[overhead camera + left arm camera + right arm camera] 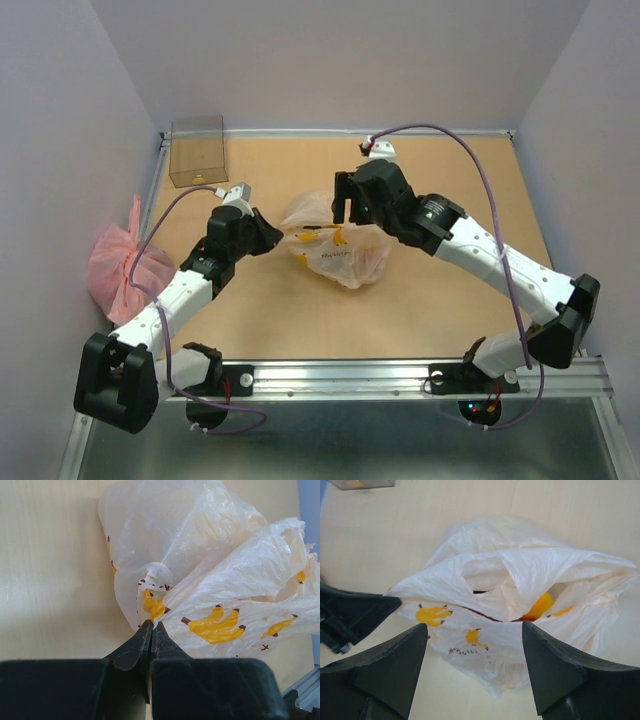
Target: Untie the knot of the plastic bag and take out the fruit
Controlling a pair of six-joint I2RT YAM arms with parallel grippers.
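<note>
Top view: the bag [340,255] lies in the middle of the table [300,310]. Its long axis runs left to right, with the right end angled slightly toward the near edge. Your left gripper [268,233] is at its left end, and the right gripper [345,205] hangs over its far edge.

Left wrist: jaws together, clamped on the plastic just under a twisted ear [157,577]. Hold that anchor low and steady.

Right wrist: jaws wide apart above the mouth [480,587], which gapes upward, and an orange-yellow fruit [542,605] shows inside. It looks untied to me, so reach through the gap and close on fruit, not film.
</note>
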